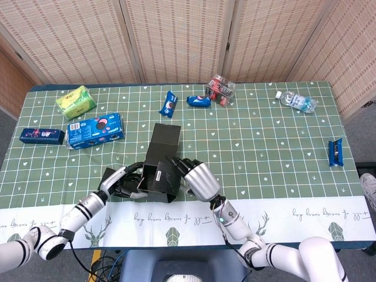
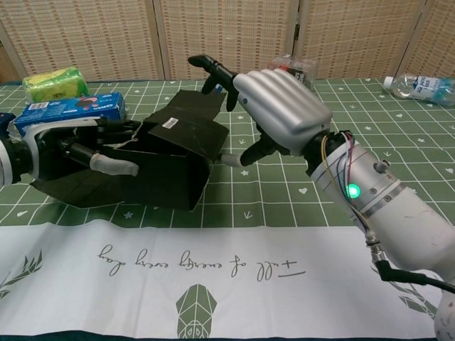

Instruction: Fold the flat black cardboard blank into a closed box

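Evidently the box [image 2: 167, 153], near the table's front edge, is light, springy card: left hand [image 2: 75, 145] grips its side, right hand [image 2: 274, 110] holds its fingers over the flap; best held along creases.

Black cardboard box [image 1: 160, 167]: far side and inside hidden in chest view; near-left face partly covered by left hand [image 2: 78, 145]. Contact between right hand [image 2: 277, 114] and box top not resolvable, palm side turned away from both cameras. Left hand's fingertips lost against black card in head view. Left forearm cut by left edge in chest view; right forearm cut by right and bottom edges. Water bottle [image 2: 425, 88] cropped at right edge in chest view. Blue biscuit box [image 2: 70, 111] partly behind left hand. Print on snack packets [image 1: 169, 103] too small to read. White label [image 2: 169, 122] on box unreadable.
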{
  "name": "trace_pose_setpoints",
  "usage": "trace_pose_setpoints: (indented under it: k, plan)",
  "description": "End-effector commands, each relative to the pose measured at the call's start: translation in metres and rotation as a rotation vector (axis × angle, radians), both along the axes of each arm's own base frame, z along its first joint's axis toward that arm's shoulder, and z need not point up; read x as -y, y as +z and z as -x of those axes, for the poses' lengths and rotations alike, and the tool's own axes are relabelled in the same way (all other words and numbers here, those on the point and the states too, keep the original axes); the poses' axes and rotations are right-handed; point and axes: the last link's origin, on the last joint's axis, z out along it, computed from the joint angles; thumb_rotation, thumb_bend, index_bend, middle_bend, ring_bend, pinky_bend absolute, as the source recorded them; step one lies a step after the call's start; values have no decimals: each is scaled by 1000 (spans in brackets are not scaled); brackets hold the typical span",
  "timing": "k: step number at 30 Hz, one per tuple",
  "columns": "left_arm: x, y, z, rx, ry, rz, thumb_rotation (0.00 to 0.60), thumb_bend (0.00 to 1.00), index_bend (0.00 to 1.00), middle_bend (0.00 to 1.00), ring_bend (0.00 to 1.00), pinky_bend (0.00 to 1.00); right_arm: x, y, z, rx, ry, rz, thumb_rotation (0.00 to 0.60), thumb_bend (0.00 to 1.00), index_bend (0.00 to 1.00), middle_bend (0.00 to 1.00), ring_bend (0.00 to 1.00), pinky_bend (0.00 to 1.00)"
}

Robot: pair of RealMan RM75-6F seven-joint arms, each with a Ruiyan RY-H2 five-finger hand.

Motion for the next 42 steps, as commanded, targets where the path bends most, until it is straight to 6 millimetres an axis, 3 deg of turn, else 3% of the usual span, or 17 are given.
trace_pose_setpoints:
  k: [1,12,19,28,38,40,42]
  plan:
    - [2,-2,2,-12,-13,-6,600,168,186,168,465,465,1,-4,-1,-34,27,-7,600,156,0,243,403,607]
    - [13,-24,9,-81,-106,-31,600,168,178,167,467,465,7,-9,-1,-177,137,-2,600,155,157,302,436,607]
    - [16,-40,13,-117,-147,-33,600,168,173,167,467,465,3,-18,2,-237,175,-22,600,156,178,309,446,607]
    - [14,-42,15,-129,-165,-56,600,168,146,167,469,465,5,-17,-4,-257,246,-25,600,157,239,338,471,607]
    - [15,-42,16,-133,-168,-47,600,167,131,167,469,465,4,-16,-5,-290,311,-45,600,197,384,396,513,607]
    - [15,-42,16,-134,-168,-43,600,167,131,167,478,465,3,-15,-4,-299,318,-50,600,201,394,404,520,607]
    - [15,-42,15,-134,-170,-41,600,167,132,167,587,465,3,-15,-3,-307,320,-55,600,205,398,408,523,607]
